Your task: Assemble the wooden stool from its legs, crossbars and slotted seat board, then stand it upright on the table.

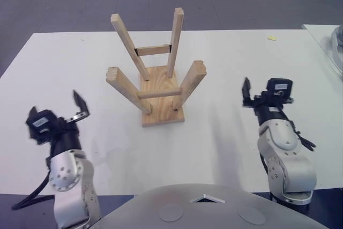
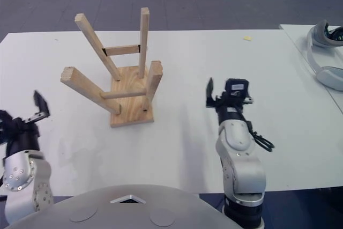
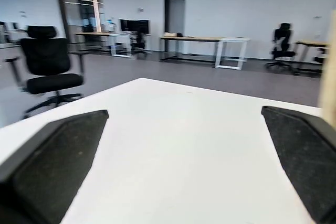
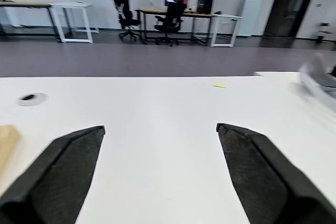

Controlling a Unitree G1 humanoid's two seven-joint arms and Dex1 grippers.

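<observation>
white worktop (image 1: pixel 225 57) carries the stool (image 1: pixel 158 79) upside down near its middle, seat board (image 1: pixel 163 112) flat down, apparently so legs and crossbars seat from above. left hand (image 1: pixel 53 108) and right hand (image 1: pixel 268 94) flank it, well apart, both spread and empty; uprighting judged outstanding.

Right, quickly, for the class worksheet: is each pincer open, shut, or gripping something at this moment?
Left pincer: open, holding nothing.
Right pincer: open, holding nothing.

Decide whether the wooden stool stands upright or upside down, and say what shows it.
Upside down: the stool has its seat board lying flat on the table, and its four legs point upward.
</observation>
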